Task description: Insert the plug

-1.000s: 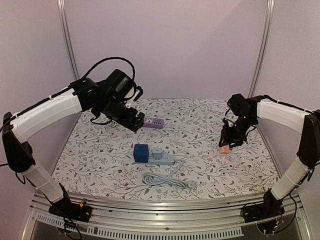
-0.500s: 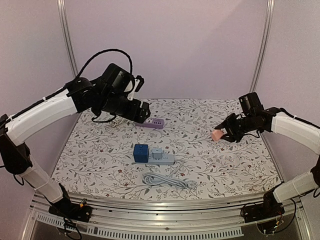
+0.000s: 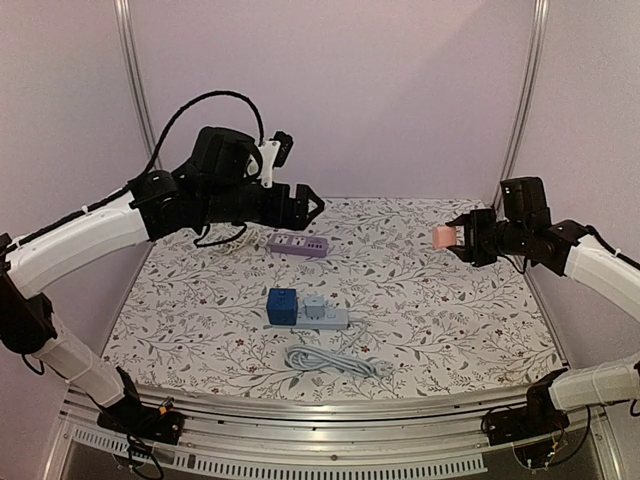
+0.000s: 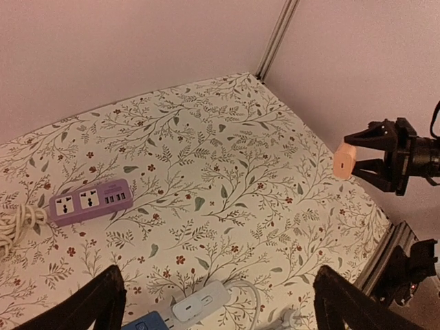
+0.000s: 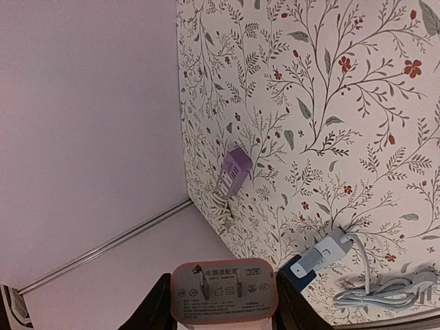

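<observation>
Lifted higher, right hand (image 3: 460, 238) pinches pink plug (image 5: 223, 292), label readable; left hand (image 3: 308, 205) gapes empty.

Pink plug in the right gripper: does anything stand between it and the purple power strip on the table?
Nothing visible lies between the pink plug and the purple power strip. Only the open left gripper hangs in the air close by the strip, and it may crowd an approach from above.

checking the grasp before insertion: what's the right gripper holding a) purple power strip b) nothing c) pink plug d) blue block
c, the right gripper is shut on the pink plug, held up in the air, while the purple power strip lies on the table.
</observation>
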